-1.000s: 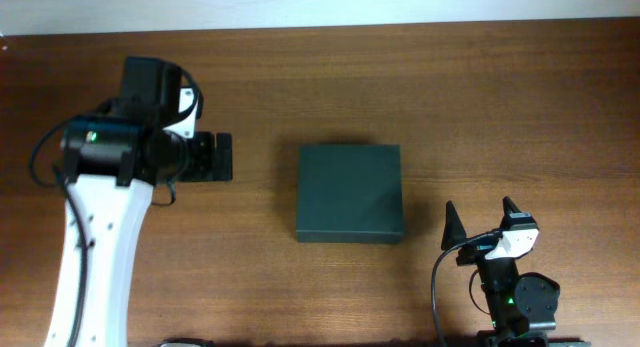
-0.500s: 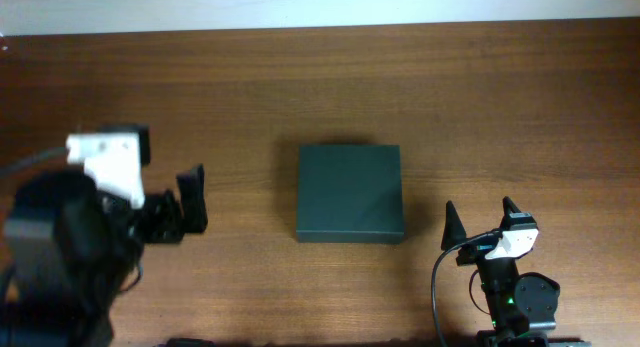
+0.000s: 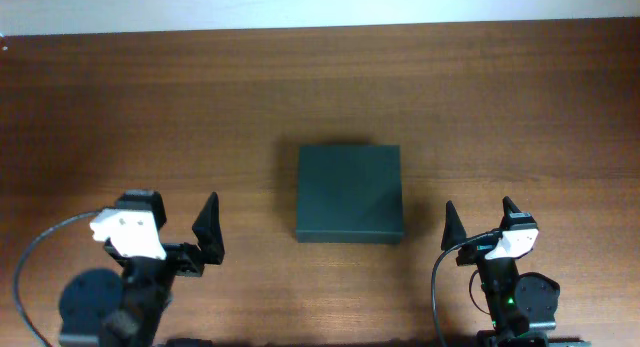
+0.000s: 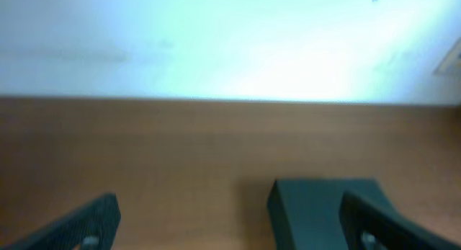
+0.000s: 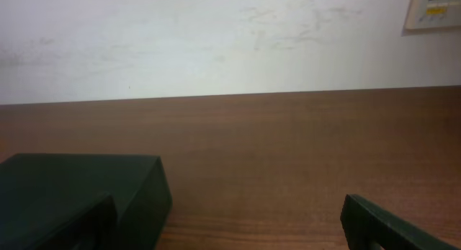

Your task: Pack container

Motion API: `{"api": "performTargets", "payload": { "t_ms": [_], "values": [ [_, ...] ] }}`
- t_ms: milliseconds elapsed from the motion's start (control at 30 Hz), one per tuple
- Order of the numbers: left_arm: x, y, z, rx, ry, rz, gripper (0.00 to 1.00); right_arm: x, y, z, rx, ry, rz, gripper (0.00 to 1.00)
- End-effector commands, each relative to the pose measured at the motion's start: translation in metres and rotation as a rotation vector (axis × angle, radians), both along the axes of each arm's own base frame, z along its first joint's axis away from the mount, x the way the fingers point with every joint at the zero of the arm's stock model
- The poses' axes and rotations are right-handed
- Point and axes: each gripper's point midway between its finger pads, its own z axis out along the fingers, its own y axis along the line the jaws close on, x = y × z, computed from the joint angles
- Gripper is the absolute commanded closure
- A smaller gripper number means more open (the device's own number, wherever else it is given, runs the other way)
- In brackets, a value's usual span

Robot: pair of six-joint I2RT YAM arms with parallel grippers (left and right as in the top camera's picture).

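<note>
Container [image 3: 350,192] closed on surface [image 3: 500,87] — both arms' jaws spread wide, empty, well apart from it. Risk: one-sided pry just shoves it sliding — nothing braces it.

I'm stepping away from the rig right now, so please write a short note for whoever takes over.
Left gripper: open, empty, at the near edge of the table, left of the container.
Right gripper: open, empty, at the near edge, right of the container.
Container: mid-table, lid shut, neither gripper touching it.
Done: nothing that shows.
Left: open the lid, pack, close. No items to pack are in view.
</note>
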Motion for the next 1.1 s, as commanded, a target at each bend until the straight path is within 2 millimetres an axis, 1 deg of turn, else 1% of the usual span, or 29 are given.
{"api": "performTargets", "payload": {
  "t_ms": [0, 100, 200, 267, 467, 633, 833, 1067],
  "values": [
    [-0.004, -0.007, -0.016, -0.024, -0.051, -0.042, 0.01, -0.001, 0.002, -0.001, 0.007, -0.001, 0.008, 0.01],
    [-0.004, -0.005, -0.031, -0.027, -0.09, -0.031, 0.01, -0.001, 0.002, -0.001, 0.007, 0.0, 0.008, 0.01],
    [-0.001, -0.003, -0.039, -0.029, -0.15, -0.024, 0.01, -0.001, 0.002, -0.001, 0.007, 0.0, 0.008, 0.01],
    [0.001, -0.003, -0.038, -0.032, -0.221, -0.024, 0.01, -0.001, 0.002, -0.001, 0.007, 0.0, 0.008, 0.01],
    [0.007, 0.0, -0.037, -0.035, -0.344, -0.004, 0.01, -0.001, 0.002, -0.001, 0.007, -0.001, 0.008, 0.01],
    [0.012, 0.007, -0.047, -0.033, -0.387, 0.029, 0.01, -0.001, 0.002, -0.001, 0.007, 0.0, 0.008, 0.01],
    [0.01, 0.013, -0.053, -0.036, -0.462, 0.061, 0.01, -0.001, 0.002, -0.001, 0.007, 0.0, 0.008, 0.01],
    [0.012, 0.013, -0.065, -0.036, -0.466, 0.063, 0.01, -0.001, 0.002, -0.001, 0.007, -0.001, 0.008, 0.01]
  ]
}}
